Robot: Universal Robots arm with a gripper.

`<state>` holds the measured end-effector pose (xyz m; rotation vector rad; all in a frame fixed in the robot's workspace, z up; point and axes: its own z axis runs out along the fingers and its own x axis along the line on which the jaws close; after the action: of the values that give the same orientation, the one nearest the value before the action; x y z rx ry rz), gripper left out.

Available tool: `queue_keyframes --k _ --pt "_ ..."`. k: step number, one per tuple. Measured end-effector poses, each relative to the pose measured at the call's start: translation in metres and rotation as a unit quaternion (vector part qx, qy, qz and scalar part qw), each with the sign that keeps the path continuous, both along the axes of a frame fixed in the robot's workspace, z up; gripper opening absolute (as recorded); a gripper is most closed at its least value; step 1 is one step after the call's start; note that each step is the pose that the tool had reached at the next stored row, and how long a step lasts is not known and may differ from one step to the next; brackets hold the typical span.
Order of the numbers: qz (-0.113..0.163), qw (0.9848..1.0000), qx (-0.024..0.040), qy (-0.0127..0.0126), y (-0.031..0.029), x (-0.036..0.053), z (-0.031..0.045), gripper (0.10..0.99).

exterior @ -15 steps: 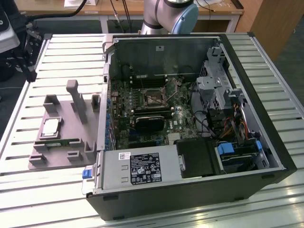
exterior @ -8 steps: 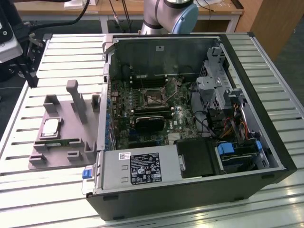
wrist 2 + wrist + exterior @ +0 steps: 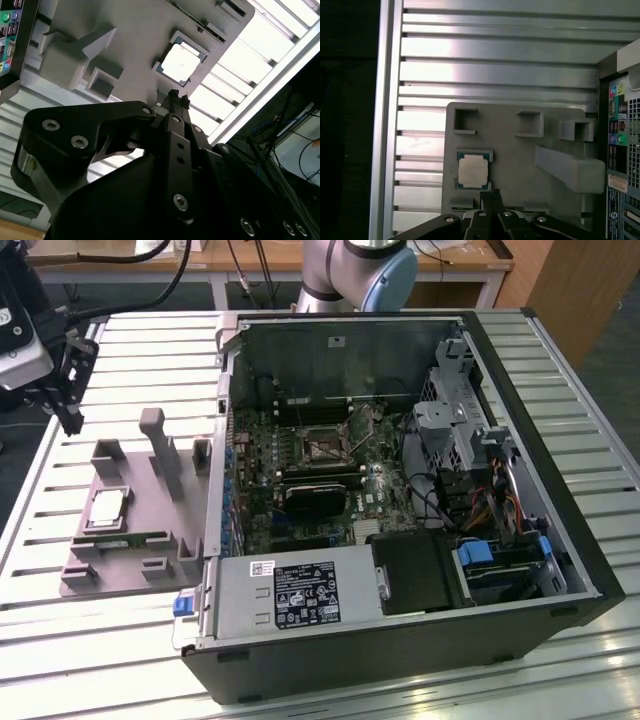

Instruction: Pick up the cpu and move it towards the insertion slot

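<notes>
Black gripper (image 3: pixel 491 196), fingers pressed together, holding nothing, cpu (image 3: pixel 472 170) just beyond its tips, untouched, in grey tray (image 3: pixel 520 162), insertion slot (image 3: pixel 323 445) well apart.

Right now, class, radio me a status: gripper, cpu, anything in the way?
Gripper shut, empty, near the cpu, not touching. Cpu flat in its grey tray pocket. Nothing seen between them.
</notes>
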<state>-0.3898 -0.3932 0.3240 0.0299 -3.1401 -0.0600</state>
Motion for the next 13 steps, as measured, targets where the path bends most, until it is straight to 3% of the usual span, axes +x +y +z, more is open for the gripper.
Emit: queue_keyframes --k 13 --pt "0.0 1.0 0.0 0.0 -0.0012 -0.004 -0.0273 0.102"
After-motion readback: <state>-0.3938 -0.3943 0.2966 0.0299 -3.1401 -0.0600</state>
